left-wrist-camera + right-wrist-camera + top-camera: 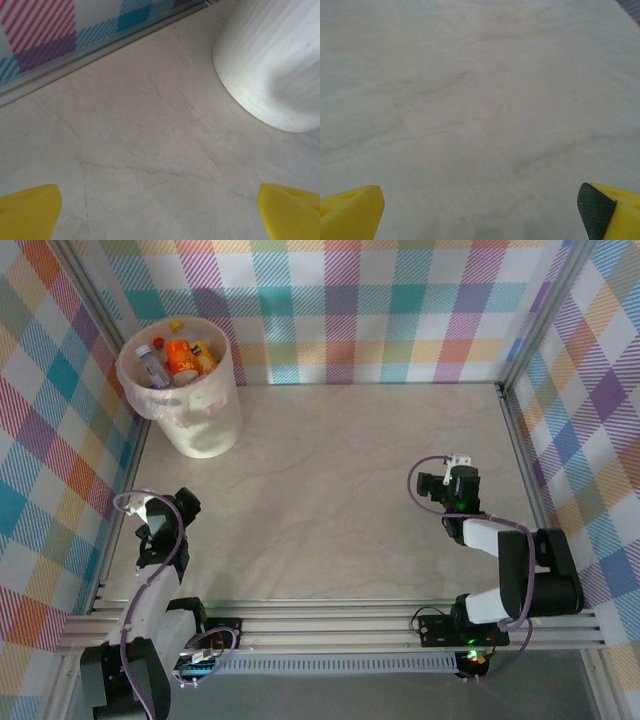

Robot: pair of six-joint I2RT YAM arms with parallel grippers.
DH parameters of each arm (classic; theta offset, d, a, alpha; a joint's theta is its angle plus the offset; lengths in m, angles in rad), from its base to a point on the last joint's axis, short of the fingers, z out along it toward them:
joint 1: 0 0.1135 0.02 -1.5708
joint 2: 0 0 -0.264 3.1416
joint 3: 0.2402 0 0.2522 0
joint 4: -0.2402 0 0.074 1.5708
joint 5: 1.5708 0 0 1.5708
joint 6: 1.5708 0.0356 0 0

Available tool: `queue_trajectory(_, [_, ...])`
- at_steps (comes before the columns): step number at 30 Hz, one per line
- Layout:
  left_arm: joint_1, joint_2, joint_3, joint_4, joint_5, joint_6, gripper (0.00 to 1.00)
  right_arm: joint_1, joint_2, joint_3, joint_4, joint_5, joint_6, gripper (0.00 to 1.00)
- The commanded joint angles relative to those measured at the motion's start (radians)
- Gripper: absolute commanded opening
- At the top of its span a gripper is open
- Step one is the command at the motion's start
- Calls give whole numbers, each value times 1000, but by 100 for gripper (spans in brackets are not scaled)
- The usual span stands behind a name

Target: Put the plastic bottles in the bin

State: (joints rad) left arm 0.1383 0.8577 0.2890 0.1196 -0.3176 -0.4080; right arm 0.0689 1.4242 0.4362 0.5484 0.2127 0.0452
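Several bottles (180, 358) stand packed together inside the bin (205, 425) at the far left corner of the table (340, 490) in the overhead view: one with an orange label, one clear with a dark cap, and yellow and red caps among them. An exact count is not possible from above. From the bin across to the right side the table is bare pale surface. The left gripper (165, 502) is raised near the left edge, well apart from the bin. The right gripper (450, 472) is out over the right half, with nothing between its fingers. In the left wrist view the left gripper (160, 215) has its yellow fingertips (30, 210) spread wide with bare table between them, the bin's white wall (270, 65) ahead to the right. In the right wrist view the right gripper (480, 212) is likewise spread wide and empty over plain table (470, 100). Judgement: all bottles in sight are binned, so the task looks finished or nearly so, with nothing obvious left to pick.
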Motion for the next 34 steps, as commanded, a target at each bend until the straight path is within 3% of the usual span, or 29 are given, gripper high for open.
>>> queue_trajectory(1, [-35,57,-41,290,48,129,100,-23,58,21,165,-149,-51,100])
queue_trajectory(7, [-117,232,0,400,73,267,100,-42,118,-107,453,-256,-69,100])
queue_trajectory(11, [-155,386,13,579,114,346,100,-55,111,-27,283,-199,-30,100])
queue_trajectory(18, [-211,723,65,857,181,432,100,-58,112,-30,292,-198,-27,100])
queue_trajectory(20, [-212,698,108,718,179,423,100,-58,111,-30,292,-199,-30,100])
queue_trajectory(22, [-213,703,128,685,164,418,100,-58,111,-30,291,-201,-29,100])
queue_trajectory(34, [-214,709,124,703,153,415,100,-58,112,-28,287,-203,-30,100])
